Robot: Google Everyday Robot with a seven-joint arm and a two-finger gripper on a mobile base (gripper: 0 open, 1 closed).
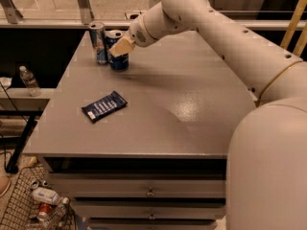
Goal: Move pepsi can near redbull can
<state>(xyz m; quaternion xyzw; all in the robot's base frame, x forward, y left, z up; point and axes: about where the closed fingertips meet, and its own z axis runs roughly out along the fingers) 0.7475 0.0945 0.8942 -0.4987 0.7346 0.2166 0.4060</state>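
Observation:
The pepsi can (118,57), dark blue with a silver top, stands upright on the grey table (192,104) at its far left. The redbull can (98,42), slim and silver-blue, stands right beside it on the left, with only a narrow gap between them. My gripper (122,47) comes in from the right at the end of the white arm. Its tan fingers (123,45) are open around the upper part of the pepsi can and hide some of its front.
A dark blue snack packet (104,106) lies flat on the table's front left. A water bottle (29,80) stands on a low shelf left of the table. A wire basket (33,202) with cans sits on the floor at the bottom left. Drawers run below the table's front edge.

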